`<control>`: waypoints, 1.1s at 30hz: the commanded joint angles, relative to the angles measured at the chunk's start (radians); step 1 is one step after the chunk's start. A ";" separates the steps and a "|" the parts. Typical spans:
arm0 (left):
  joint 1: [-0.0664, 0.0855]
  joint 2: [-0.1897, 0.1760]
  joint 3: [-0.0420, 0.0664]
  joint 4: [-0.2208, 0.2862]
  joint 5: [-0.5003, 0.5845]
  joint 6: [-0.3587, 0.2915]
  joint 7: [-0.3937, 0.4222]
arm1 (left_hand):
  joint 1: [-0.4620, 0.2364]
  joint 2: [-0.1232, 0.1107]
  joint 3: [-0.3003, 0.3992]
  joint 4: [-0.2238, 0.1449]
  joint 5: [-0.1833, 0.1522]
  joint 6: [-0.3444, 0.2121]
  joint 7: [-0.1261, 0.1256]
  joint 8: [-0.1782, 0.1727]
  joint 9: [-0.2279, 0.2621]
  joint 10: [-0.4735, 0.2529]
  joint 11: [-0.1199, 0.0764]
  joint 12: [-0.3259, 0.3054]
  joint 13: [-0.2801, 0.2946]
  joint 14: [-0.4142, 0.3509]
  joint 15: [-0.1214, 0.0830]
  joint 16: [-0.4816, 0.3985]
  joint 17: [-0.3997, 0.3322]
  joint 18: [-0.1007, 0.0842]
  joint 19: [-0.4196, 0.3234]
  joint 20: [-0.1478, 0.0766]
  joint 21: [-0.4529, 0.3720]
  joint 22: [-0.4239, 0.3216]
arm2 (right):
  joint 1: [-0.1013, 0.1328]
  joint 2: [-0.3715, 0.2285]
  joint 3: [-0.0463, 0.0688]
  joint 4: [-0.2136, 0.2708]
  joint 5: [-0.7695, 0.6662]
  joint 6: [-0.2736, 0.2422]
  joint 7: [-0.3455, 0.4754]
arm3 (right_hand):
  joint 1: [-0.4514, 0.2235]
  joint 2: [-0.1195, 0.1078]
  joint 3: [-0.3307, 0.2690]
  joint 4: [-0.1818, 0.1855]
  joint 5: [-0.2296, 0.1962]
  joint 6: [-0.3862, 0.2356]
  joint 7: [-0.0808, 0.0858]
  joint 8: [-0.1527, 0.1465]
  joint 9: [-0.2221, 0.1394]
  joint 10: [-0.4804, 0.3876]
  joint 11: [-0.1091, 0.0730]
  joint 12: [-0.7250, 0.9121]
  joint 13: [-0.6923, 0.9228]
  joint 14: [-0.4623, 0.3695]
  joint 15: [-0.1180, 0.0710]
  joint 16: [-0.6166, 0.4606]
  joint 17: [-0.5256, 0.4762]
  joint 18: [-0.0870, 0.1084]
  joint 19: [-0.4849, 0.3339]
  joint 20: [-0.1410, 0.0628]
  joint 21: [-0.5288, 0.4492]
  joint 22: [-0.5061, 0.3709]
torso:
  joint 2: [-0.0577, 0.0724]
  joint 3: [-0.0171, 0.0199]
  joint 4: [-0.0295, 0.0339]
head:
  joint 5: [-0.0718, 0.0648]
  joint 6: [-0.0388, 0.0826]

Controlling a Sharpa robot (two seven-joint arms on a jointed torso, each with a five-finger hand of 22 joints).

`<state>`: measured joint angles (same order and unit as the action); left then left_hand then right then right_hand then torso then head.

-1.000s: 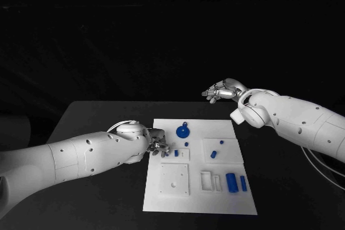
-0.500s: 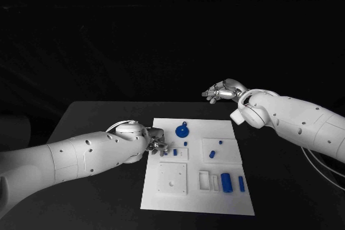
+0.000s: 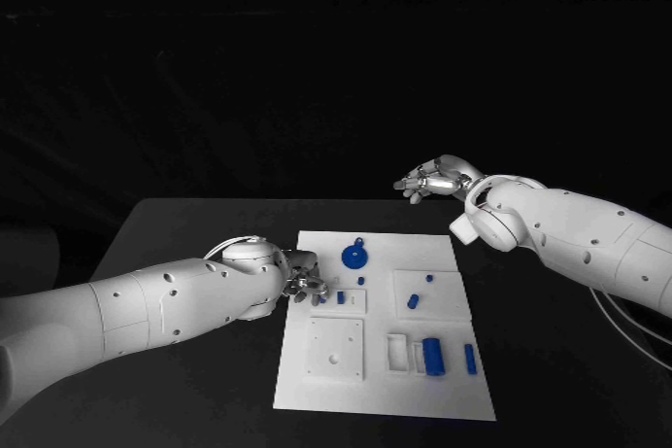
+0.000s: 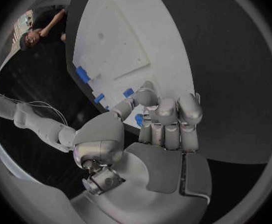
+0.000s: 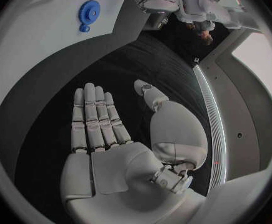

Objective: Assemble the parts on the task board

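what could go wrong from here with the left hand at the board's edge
1. The left hand works close to a small blue part by its fingertips at the task board's left edge; a slip might knock that part off onto the black table.
2. Other small blue pegs lie loose nearby, so a sweeping finger might scatter them.
3. The right hand hovers open off the board, so nothing steadies the board if it gets pushed.

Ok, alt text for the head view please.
The left hand rests at the left edge of the white board, by a small blue part. The right hand hangs open beyond the board's far edge, holding nothing.
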<state>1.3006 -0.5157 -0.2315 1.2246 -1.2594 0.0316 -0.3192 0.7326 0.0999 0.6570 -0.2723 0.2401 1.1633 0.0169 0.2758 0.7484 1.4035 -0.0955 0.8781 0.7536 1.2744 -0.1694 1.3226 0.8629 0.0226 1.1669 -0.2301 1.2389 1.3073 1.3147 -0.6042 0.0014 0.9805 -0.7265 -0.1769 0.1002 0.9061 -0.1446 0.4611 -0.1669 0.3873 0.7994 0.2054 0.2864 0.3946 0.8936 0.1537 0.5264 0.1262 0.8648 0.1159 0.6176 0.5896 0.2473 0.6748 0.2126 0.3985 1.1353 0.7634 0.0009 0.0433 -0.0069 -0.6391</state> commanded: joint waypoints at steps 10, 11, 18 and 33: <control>-0.007 -0.028 -0.008 -0.009 0.047 -0.027 -0.072 | -0.129 -0.182 -0.034 0.129 -0.191 -0.044 0.015 -0.034 -0.028 -0.003 0.014 -0.017 -0.013 0.015 -0.016 -0.031 -0.008 0.139 -0.012 -0.016 -0.030 -0.018 | -0.002 -0.018 -0.009 0.040 -0.095 0.010 -0.007 | 0.020 -0.005 -0.002 -0.022 -0.016 -0.004 0.005 0.005 -0.003 -0.007 0.001 0.008 -0.006 -0.008 0.002 0.005 -0.003 0.009 -0.001 0.011 -0.007 0.005 | 0.000 0.0010 -0.0004 | 0.000 0.004; -0.007 -0.031 -0.008 -0.007 0.051 -0.030 -0.072 | -0.137 -0.189 -0.035 0.135 -0.191 -0.046 0.015 -0.034 -0.028 -0.004 0.014 -0.017 -0.012 0.015 -0.016 -0.032 -0.007 0.140 -0.013 -0.016 -0.031 -0.019 | -0.002 -0.020 -0.010 0.044 -0.102 0.008 -0.008 | 0.021 -0.006 -0.002 -0.023 -0.018 -0.003 0.005 0.005 -0.004 -0.007 0.001 0.008 -0.006 -0.008 0.002 0.005 -0.003 0.009 -0.001 0.011 -0.007 0.005 | -0.001 0.0011 -0.0008 | 0.000 0.005; -0.007 -0.049 -0.003 0.004 0.086 -0.059 -0.077 | -0.154 -0.259 -0.012 0.175 -0.192 -0.055 0.016 -0.033 -0.026 -0.008 0.016 -0.019 -0.011 0.013 -0.015 -0.038 -0.006 0.146 -0.012 -0.021 -0.036 -0.024 | -0.004 -0.027 -0.014 0.056 -0.120 0.004 -0.013 | 0.025 -0.011 -0.003 -0.029 -0.022 -0.004 0.005 0.006 -0.004 -0.007 0.002 0.009 -0.008 -0.008 0.002 0.005 -0.003 0.010 0.000 0.012 -0.007 0.006 | 0.000 0.0018 -0.0016 | 0.002 0.008; -0.006 -0.078 0.035 0.008 0.391 -0.098 -0.007 | -0.127 -0.252 -0.009 0.143 -0.192 -0.122 0.041 -0.040 -0.023 -0.081 0.040 -0.060 -0.023 -0.047 0.009 -0.092 -0.018 0.136 -0.066 -0.009 -0.078 -0.041 | -0.011 -0.033 -0.019 0.068 -0.189 -0.003 -0.023 | 0.042 -0.008 0.005 -0.041 -0.029 0.000 0.004 0.009 -0.005 -0.004 0.000 0.013 -0.011 -0.004 0.001 0.008 -0.005 0.013 0.004 0.014 -0.007 0.009 | 0.000 0.0003 -0.0013 | -0.001 0.010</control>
<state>1.2940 -0.5929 -0.1974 1.2295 -0.9626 -0.0480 -0.3604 0.5978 -0.1536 0.6466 -0.1262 0.0514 1.0460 0.0589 0.2382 0.7241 1.3272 -0.0545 0.8235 0.7317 1.2337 -0.1586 1.2355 0.8460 0.0590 1.1069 -0.2033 1.1635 1.2661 1.3047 -0.6369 -0.0174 1.0453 -0.8675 -0.1801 0.0795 0.9440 -0.1526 0.4682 -0.2048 0.3600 0.7994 0.2054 0.2901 0.3902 0.8936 0.1537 0.5344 0.1160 0.8648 0.1159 0.6218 0.5861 0.2479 0.6755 0.2199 0.3947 1.1435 0.7633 0.0016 0.0420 -0.0077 -0.6285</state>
